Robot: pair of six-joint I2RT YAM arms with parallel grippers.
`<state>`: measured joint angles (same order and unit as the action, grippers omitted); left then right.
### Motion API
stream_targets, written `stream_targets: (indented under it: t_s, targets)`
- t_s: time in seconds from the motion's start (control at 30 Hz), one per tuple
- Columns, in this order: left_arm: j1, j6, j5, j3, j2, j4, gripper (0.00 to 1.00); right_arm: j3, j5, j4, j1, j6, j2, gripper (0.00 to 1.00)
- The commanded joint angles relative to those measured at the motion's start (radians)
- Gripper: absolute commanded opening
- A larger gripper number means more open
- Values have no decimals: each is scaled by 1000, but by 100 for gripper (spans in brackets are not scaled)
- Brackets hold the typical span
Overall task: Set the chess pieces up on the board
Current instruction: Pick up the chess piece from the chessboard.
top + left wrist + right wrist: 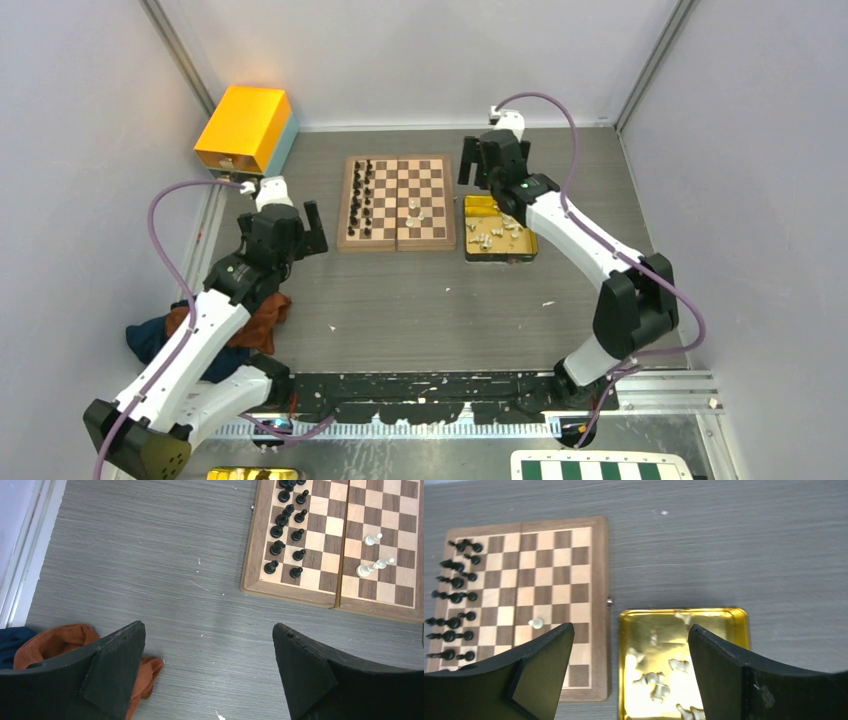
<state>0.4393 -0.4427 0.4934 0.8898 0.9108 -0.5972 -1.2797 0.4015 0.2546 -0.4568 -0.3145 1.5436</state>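
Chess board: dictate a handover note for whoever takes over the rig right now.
Left gripper open, empty, over the table beside the board's left edge.
Right gripper open, empty, above the tray.
Done: black pieces stand in two rows along the board's left side; a few white pieces sit mid-board.
Left: the other whites lie in the tray; place them and the mid-board ones on the right side.

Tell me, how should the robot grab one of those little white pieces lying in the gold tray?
Probably from straight above with the right gripper, whose open jaws hang over the gold tray. The white pieces seem to lie on their sides, so pinch one across its thin body, choosing one apart from its neighbours and the tray's rim.
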Motion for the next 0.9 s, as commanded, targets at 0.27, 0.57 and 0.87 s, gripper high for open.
stream_targets:
  t_s: [0.27,0.57,0.87]
  targets:
    - [6,-49,47,-13,-62,-26,98,-242,-112,70,-108,106,233,79]
    - [6,-53,14,-20,-65,-21,98,-392,-126,134,-163,117,385,64]
    - [6,-39,5,-34,-86,-22,98,-465,-136,158,-211,103,492,63]
